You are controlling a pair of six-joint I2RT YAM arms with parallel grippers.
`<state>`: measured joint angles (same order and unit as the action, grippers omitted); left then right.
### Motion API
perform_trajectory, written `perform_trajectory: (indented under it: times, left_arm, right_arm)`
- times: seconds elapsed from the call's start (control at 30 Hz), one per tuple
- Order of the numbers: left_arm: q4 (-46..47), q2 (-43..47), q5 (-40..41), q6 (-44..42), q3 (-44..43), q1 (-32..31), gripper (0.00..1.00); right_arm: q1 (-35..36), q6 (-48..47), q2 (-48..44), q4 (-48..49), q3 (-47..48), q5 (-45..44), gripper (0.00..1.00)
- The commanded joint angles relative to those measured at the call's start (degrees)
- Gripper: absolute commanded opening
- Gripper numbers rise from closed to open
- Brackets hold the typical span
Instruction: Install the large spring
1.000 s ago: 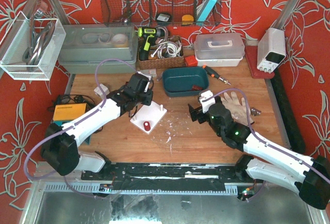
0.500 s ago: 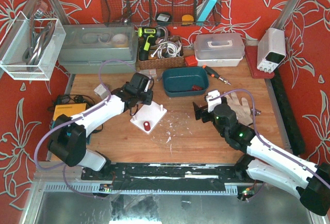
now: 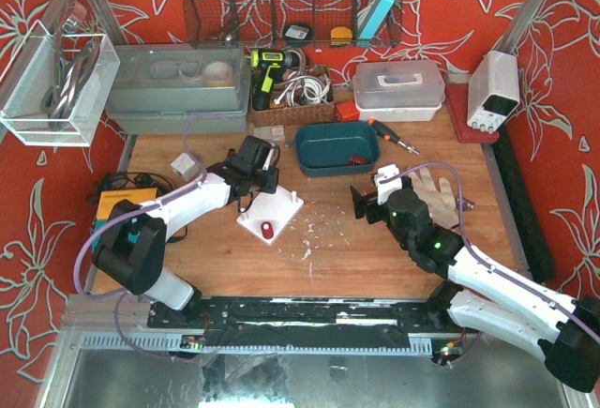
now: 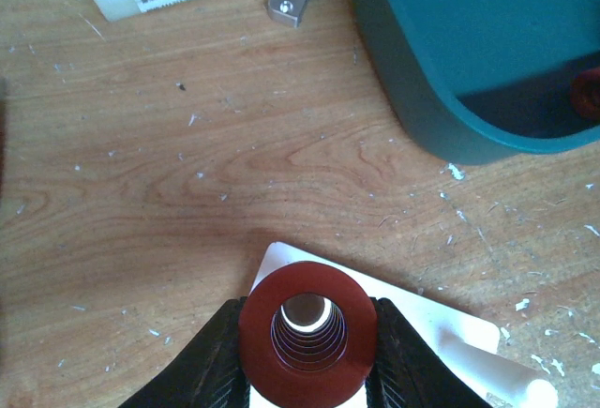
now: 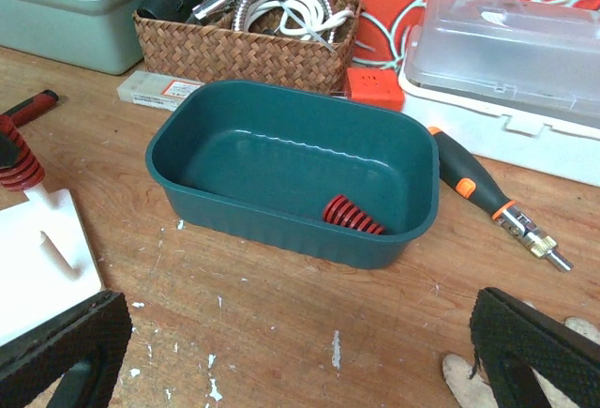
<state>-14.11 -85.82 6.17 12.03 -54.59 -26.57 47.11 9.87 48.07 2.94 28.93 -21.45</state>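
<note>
The left gripper point(image 4: 305, 361) clamps the large spring point(image 4: 281, 319) across its coils, which look light and bouncy and are probably best gripped mid-length, while the right gripper point(image 5: 295, 356) stands wide apart, empty.

- Reaches with the left arm point(image 3: 178, 204) from its base towards the far right, wrist tipped downward
- Clamps the left gripper point(image 4: 307, 342) on the large spring point(image 4: 309, 281), one finger on each side
- Stretches the right arm point(image 3: 487, 272) towards the middle of the table
- Holds the right gripper point(image 5: 300, 361) spread wide, gripping nothing
</note>
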Motion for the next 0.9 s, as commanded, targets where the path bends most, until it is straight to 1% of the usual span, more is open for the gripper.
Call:
perform_trajectory:
  times: [0.0,0.13,0.23,0.33,0.43,0.5,0.7,0.8,0.87]
  left_arm:
    - [2.33,-1.49,-0.38,0.97,0.62,0.31,0.03]
    - [3.79,-2.53,0.12,1.23,1.01,0.38,0.11]
    - [4.50,-3.22,0.34,1.33,1.11,0.42,0.20]
    - [5.04,-3.68,0.54,1.22,1.42,0.39,0.30]
    - [5.01,-4.12,0.68,1.07,1.41,0.38,0.45]
    - [4.68,-4.25,0.90,1.02,1.04,0.38,0.51]
    - [3.75,-2.23,1.41,1.93,0.28,0.38,0.61]
    - [4.77,2.04,1.53,2.96,1.50,0.39,0.65]
    - [7.54,6.87,-0.52,4.28,3.72,0.38,0.69]
  right_arm:
    - [-0.53,1.01,0.47,-0.04,-0.85,-0.98,0.99]
    - [-0.53,0.95,0.89,-0.12,-0.80,-1.02,0.99]
    - [-0.66,0.88,1.15,-0.06,-0.80,-1.21,0.99]
    - [-0.64,0.79,1.43,-0.04,-0.73,-1.36,0.99]
    - [-0.62,0.71,1.41,0.04,-0.78,-1.60,0.99]
    - [-0.62,0.58,1.46,0.09,-0.80,-1.84,0.99]
    - [-0.75,1.14,1.74,0.38,-1.02,-2.97,0.99]
    - [-1.54,2.91,2.56,1.07,-1.04,-3.61,0.99]
    - [-2.76,5.85,4.42,-0.09,0.53,-3.27,0.99]
